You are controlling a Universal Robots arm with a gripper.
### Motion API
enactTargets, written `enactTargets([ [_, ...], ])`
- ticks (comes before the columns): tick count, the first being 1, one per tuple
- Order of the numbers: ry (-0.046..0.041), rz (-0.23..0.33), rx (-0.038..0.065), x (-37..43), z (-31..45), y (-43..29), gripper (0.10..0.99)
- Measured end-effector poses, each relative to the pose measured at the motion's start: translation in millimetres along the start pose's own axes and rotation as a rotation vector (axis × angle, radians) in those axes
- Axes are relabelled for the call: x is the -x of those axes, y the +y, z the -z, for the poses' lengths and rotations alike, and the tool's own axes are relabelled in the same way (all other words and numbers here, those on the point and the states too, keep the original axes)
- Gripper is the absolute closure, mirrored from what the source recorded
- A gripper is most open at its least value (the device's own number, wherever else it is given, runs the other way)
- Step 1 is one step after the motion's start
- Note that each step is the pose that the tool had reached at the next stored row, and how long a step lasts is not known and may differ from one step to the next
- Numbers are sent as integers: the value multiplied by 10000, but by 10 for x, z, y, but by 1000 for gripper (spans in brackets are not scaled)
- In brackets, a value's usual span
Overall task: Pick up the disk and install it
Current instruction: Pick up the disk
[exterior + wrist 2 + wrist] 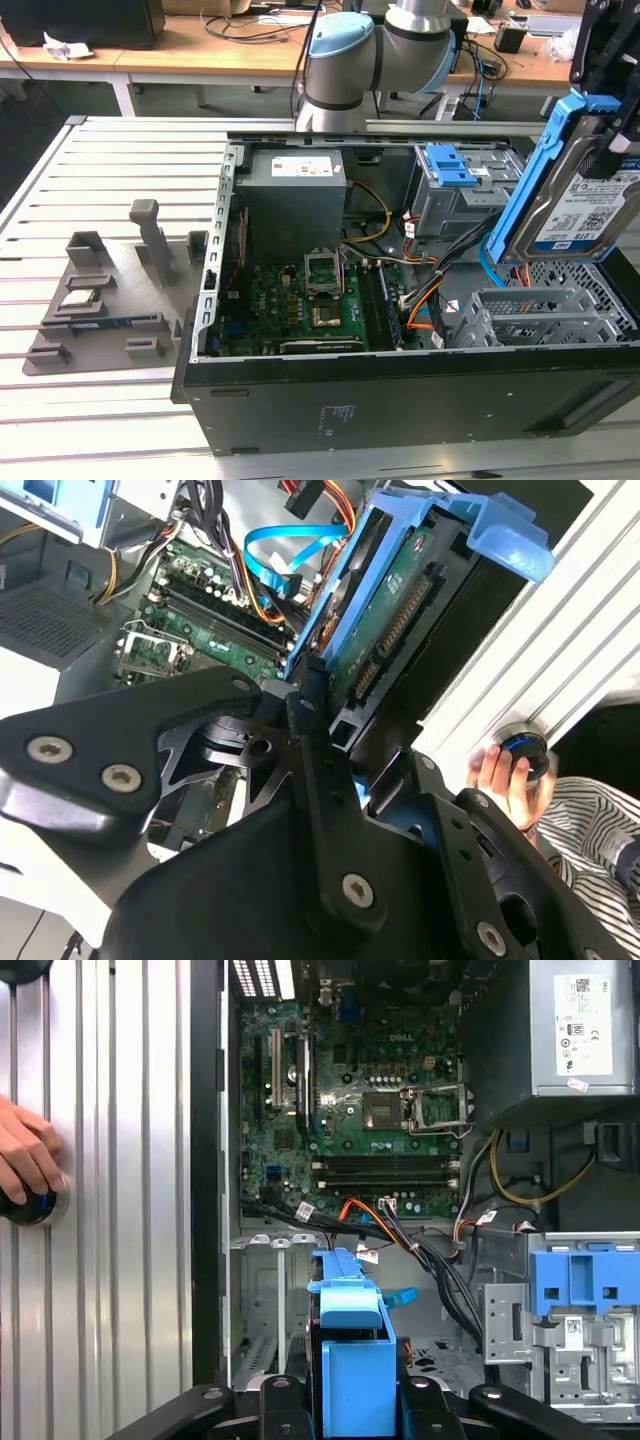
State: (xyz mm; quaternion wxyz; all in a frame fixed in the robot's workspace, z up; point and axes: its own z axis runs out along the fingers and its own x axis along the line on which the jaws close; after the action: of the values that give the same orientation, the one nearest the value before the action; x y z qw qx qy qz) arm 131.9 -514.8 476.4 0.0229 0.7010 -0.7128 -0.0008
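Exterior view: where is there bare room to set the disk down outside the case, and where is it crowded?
Bare slatted table lies on the exterior view's left, beyond the grey fixture tray, and in a strip before the computer case. Crowded: the cables between motherboard and drive cage, near the held disk.

Under the tilted disk (585,205) we find the metal drive cage (530,315) open from above, at the exterior view's right end of the computer case (300,410). A cable bundle (440,285) and a blue ribbon cable (290,530) crowd the cage's side toward the motherboard (290,300), just beside the disk. The drive bay (445,205) with its blue latch (450,165) stands on the far side. A person's hand (25,1155) rests on the worktop (120,1210), outside the case wall.
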Motion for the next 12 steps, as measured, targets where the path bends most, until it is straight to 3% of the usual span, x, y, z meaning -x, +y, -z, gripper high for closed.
enactTargets([
  [4, 1, 1, 0, -12, -91, -9, 722],
  [9, 0, 1, 0, -329, -223, -18, 722],
  [12, -137, -70, 4, -351, -229, -20, 722],
])
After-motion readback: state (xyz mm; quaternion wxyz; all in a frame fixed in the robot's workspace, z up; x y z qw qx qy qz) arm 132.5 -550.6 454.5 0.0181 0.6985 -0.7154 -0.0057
